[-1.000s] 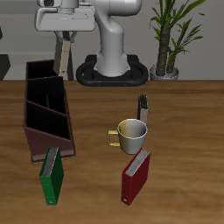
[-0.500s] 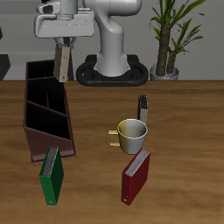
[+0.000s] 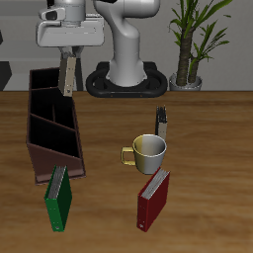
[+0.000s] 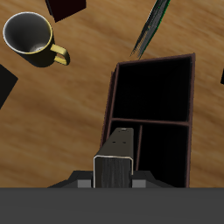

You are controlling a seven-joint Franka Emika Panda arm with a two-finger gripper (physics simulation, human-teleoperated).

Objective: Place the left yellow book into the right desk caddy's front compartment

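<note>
My gripper [image 3: 68, 51] is shut on the left yellow book [image 3: 67, 75], a slim greyish-tan book that hangs upright below the fingers. It is held in the air above the back end of the right desk caddy [image 3: 49, 124], a long dark reddish-brown open box with slanted partitions. It does not touch the caddy. In the wrist view the book [image 4: 116, 156] shows end-on between the fingers of my gripper [image 4: 115, 178], with the caddy's open compartments [image 4: 182, 94] below it.
A yellow-rimmed mug [image 3: 148, 151] stands mid-table, with a short dark book [image 3: 162, 123] upright behind it. A red book [image 3: 153, 198] and a green book [image 3: 59, 197] lie near the front edge, the green one just in front of the caddy's front end. A plant stands at the back.
My gripper has come lower with the yellow book and shifted a little sideways over the caddy. Nothing else has moved.
</note>
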